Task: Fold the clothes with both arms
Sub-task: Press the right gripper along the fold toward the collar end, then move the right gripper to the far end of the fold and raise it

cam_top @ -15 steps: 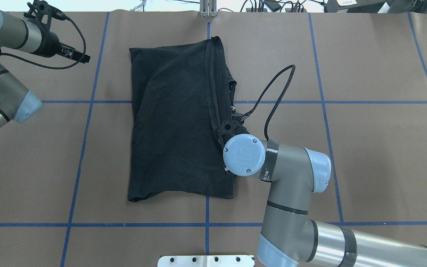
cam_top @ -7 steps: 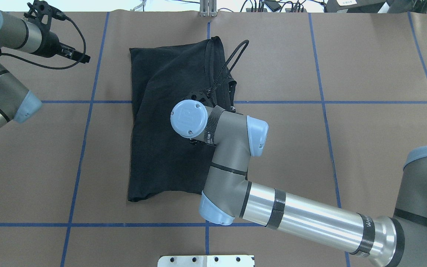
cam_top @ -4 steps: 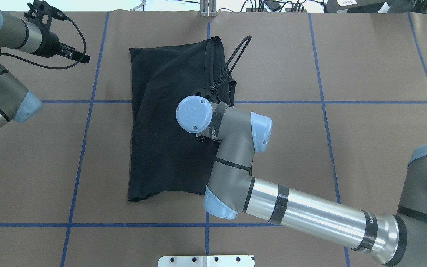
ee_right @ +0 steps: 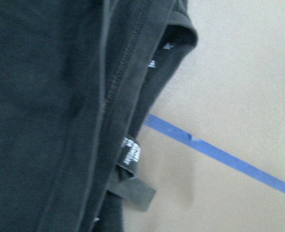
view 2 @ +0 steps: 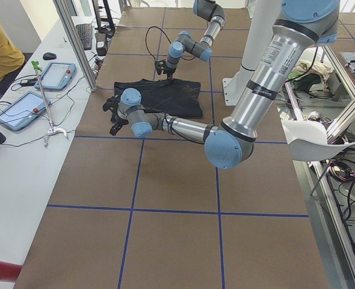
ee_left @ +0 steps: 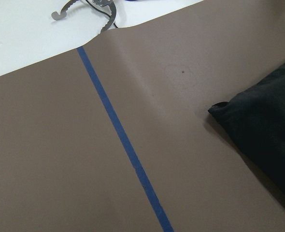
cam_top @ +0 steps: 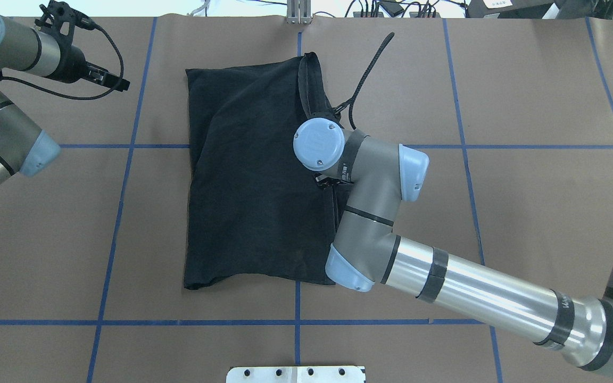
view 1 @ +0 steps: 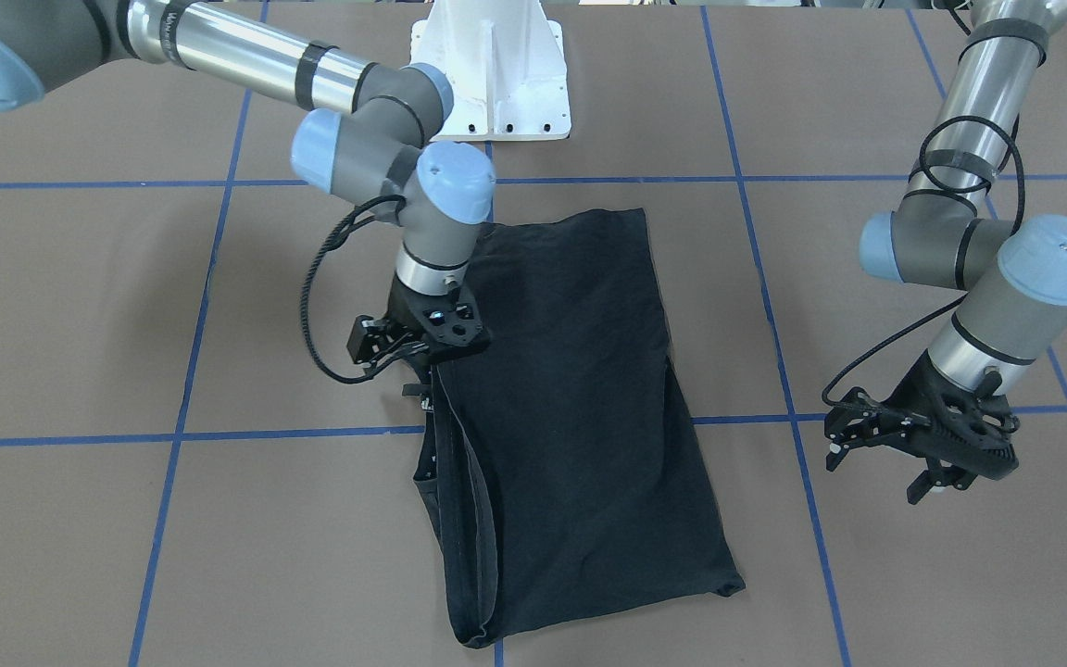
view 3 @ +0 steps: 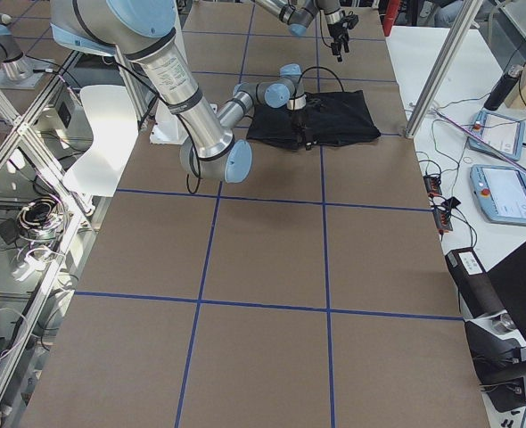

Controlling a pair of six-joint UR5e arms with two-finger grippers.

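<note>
Front-facing view: black short-sleeved fabric T-shirt, folded to a plain oblong, flat on brown paper worktop with blue tape grid. The right claw is at its layered edge, opening and hold not discernible, and the left claw is parted, empty, well apart. Overhead view: risk judged, a pinch catching only the top layer would drag the fold open. Right wrist view: small black sewn tag, white lettering illegible.

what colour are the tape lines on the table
Blue tape lines on brown table cover, clearest in the left wrist view.

bright even light, soft shadows, blurry right-wrist close-up
</note>
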